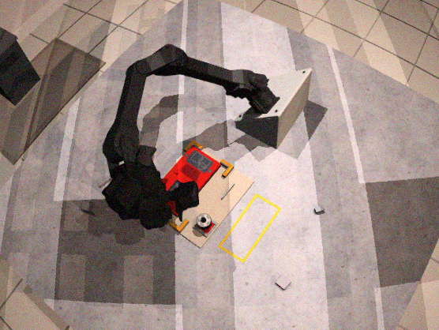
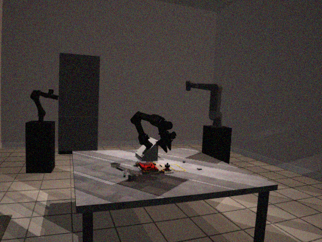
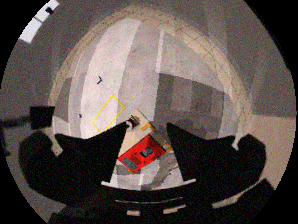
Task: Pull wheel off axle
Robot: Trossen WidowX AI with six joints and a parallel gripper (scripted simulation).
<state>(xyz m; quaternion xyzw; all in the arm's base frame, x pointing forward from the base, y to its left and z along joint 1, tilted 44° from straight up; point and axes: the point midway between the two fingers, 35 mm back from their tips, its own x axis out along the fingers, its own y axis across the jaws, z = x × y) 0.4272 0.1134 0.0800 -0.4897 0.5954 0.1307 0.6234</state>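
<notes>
The arm (image 1: 132,91) (image 2: 139,125) arches from its mount on the wedge-shaped stand (image 1: 294,103) (image 2: 152,157) out over the table (image 1: 276,170) (image 2: 130,200) (image 3: 132,65). Gripper (image 1: 189,211) (image 2: 168,150) (image 3: 147,124): pointing down above the work, fingers parted roughly two-thirds, nothing between them. Wheel (image 1: 205,223) (image 2: 167,165) (image 3: 131,121): on the upright axle near one corner of the beige board (image 1: 213,203) (image 3: 142,119), clear of the fingers. Red panel (image 1: 207,178) (image 2: 148,167) (image 3: 142,151): flat on the same board, with orange corner brackets (image 1: 227,168) around it; the arm partly covers it in the top view. Thin rod (image 1: 227,191): lies on the board beside the panel. Yellow outline (image 1: 261,234) (image 2: 180,167) (image 3: 103,108): on the table just beside the board; the wheel is outside it. Pale square block (image 1: 283,282): on the table, apart from the board.
</notes>
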